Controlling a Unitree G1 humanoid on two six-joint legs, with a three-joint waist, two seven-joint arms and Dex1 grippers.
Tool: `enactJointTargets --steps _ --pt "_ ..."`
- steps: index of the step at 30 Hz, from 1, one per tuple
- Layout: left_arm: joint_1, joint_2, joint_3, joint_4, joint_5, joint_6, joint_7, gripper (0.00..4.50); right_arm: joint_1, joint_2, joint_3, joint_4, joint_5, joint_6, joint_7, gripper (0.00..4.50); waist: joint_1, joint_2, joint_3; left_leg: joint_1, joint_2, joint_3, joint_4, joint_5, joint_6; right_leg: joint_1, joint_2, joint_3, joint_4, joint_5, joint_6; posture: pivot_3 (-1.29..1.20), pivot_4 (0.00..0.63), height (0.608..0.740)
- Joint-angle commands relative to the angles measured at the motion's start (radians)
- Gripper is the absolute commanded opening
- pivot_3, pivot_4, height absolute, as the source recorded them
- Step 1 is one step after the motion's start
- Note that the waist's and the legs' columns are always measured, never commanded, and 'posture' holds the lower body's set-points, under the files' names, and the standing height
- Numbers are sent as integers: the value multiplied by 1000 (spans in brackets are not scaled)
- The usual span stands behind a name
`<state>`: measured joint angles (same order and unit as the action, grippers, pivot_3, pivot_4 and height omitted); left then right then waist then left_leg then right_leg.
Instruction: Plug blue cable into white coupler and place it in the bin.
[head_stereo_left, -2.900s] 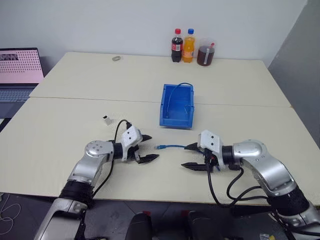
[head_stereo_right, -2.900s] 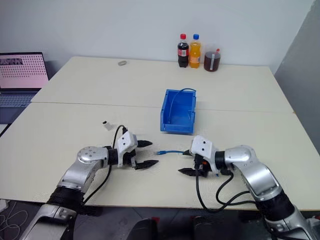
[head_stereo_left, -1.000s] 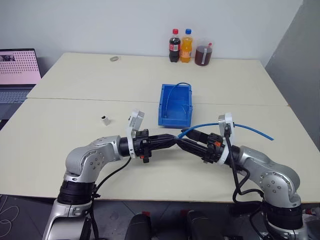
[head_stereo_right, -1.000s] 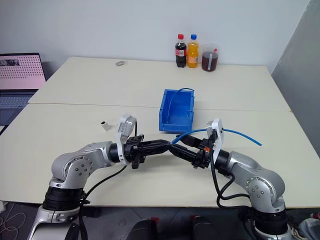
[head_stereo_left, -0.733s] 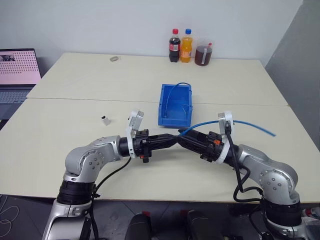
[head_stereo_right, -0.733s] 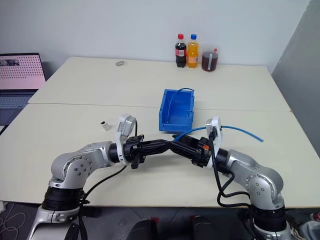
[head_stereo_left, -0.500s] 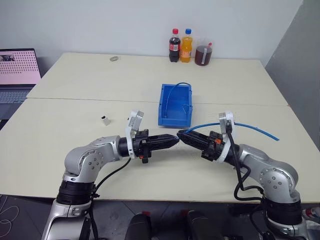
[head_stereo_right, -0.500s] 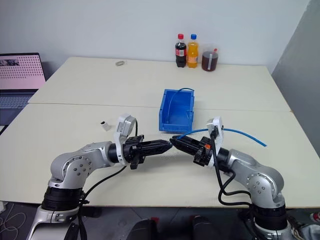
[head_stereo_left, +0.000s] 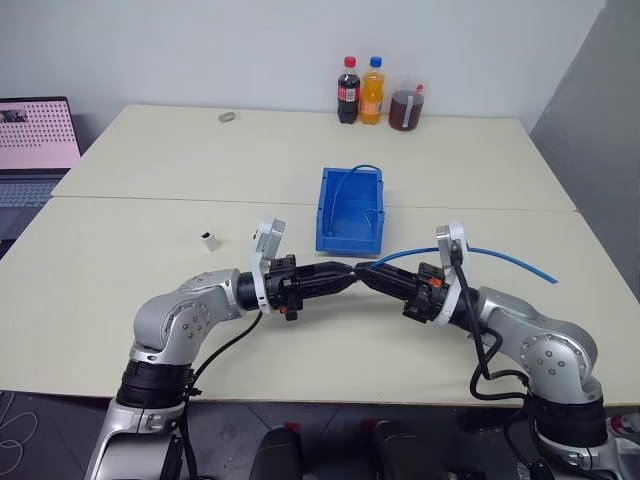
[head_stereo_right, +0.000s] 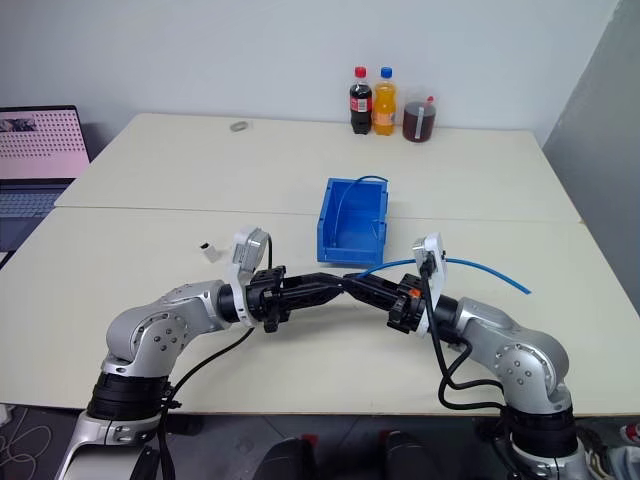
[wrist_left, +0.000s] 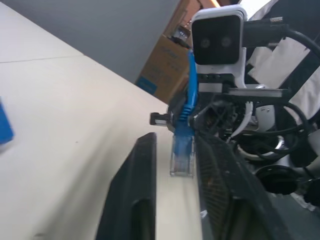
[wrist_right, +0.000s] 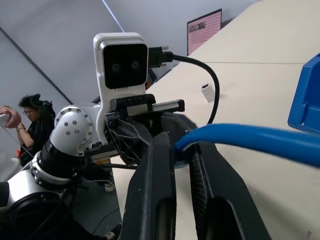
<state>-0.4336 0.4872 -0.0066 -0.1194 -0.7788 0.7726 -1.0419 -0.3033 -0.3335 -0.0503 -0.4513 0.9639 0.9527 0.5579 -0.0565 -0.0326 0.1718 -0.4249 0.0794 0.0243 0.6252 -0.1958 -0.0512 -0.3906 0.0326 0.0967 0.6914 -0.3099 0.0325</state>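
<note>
Cream table (head_stereo_left: 150, 190) against white wall (head_stereo_left: 200, 50).

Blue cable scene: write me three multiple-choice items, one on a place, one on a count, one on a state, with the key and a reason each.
1. Where does the white coupler lie?
A. in the bin
B. on the table, left of the bin
C. in the left gripper

2. How many bottles stand at the table's far edge?
A. two
B. four
C. none

3. What does the right gripper do?
A. hangs open over the bin
B. is shut on the blue cable
C. is shut on the coupler

Key: 1 B, the coupler sits alone on the table, apart from the bin. 2 A, a dark bottle and an orange bottle stand beside a jar. 3 B, its fingers pinch the blue cable, whose clear plug sits between the left gripper's fingers.
</note>
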Motion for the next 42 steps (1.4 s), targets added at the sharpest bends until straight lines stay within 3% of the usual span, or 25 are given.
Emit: enactJointTargets --steps 1,5,12,18,24,28,42 --pt "15 33 -2 31 120 -112 34 2404 -11 -4 20 -37 38 -5 25 93 0 0 0 0 0 0 0 0 0 0 0 0 -1 0 0 0 150 740" --pt "50 30 24 25 229 -227 141 3093 -10 -21 16 -24 18 -22 26 89 1 0 0 -1 0 0 -1 0 0 -1 0 0 -2 0 0 0 150 740" --pt "214 -83 132 -66 423 -335 560 4476 8 -56 12 -12 -19 -55 32 78 2 0 0 -3 1 0 -1 0 0 -1 -1 0 -5 0 0 0 150 740" --pt "296 -236 191 -89 535 -345 876 4500 -1 -69 14 10 -29 -69 40 77 9 0 0 -6 0 -1 -1 0 0 -1 -2 -1 -9 2 3 0 150 740" --pt "228 -360 233 -5 646 -361 1144 4500 -30 -79 20 42 -47 -79 59 75 24 0 0 -6 -1 -1 1 0 0 0 -2 -1 -10 4 6 0 150 740" --pt "169 -401 254 51 654 -342 1215 4500 -40 -82 22 51 -50 -83 64 74 26 0 0 -6 -1 0 1 0 0 0 -2 0 -10 4 6 0 150 740" --pt "-64 -412 275 308 701 -373 1353 4500 -33 -90 16 44 -49 -84 57 72 27 0 0 -6 -2 -1 2 0 0 0 -1 0 -10 5 7 0 150 740"
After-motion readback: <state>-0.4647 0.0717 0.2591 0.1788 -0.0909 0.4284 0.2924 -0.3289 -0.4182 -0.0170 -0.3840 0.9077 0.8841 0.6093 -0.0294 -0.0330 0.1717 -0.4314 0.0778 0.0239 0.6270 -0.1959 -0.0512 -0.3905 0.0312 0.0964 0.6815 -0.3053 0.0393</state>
